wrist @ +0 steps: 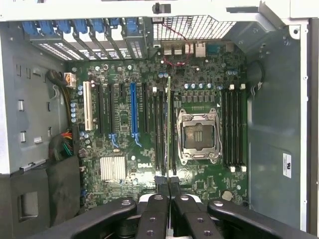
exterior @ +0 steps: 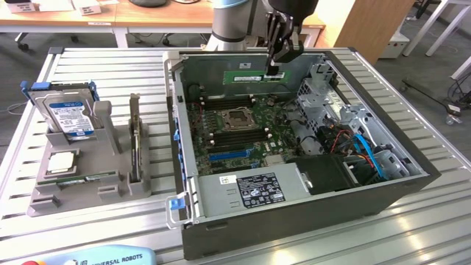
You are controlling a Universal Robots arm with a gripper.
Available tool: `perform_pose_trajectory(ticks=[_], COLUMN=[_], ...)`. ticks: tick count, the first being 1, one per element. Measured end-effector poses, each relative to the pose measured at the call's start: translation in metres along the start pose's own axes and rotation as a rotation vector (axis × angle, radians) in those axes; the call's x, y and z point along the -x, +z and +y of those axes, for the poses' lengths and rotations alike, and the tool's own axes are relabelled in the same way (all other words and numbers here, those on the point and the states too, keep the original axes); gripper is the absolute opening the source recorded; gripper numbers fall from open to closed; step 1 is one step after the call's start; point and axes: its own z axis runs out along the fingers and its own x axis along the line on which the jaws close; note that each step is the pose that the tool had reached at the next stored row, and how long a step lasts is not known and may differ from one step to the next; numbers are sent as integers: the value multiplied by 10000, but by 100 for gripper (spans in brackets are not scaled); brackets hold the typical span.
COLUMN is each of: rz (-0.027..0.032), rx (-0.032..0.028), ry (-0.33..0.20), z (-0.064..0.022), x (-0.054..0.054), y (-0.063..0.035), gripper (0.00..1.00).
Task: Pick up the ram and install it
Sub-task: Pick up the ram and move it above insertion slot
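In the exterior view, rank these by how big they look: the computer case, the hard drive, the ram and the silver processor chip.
Largest: computer case.
Next: hard drive.
Unranked: the ram, held in the pincer, and the silver processor chip look close. The ram is longer but much thinner.

Silver-grey tubular arm ending in black linked jaws (round silver pivot bolts showing).

Slatted table with computer case and grey rack
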Motion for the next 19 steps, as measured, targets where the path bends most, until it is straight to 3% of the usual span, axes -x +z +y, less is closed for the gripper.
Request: perform_pose_trajectory(ticks=[19], rz=[0], rx=[0], ry=[-1], z=[-6], x=[-1], y=[210], gripper=[12])
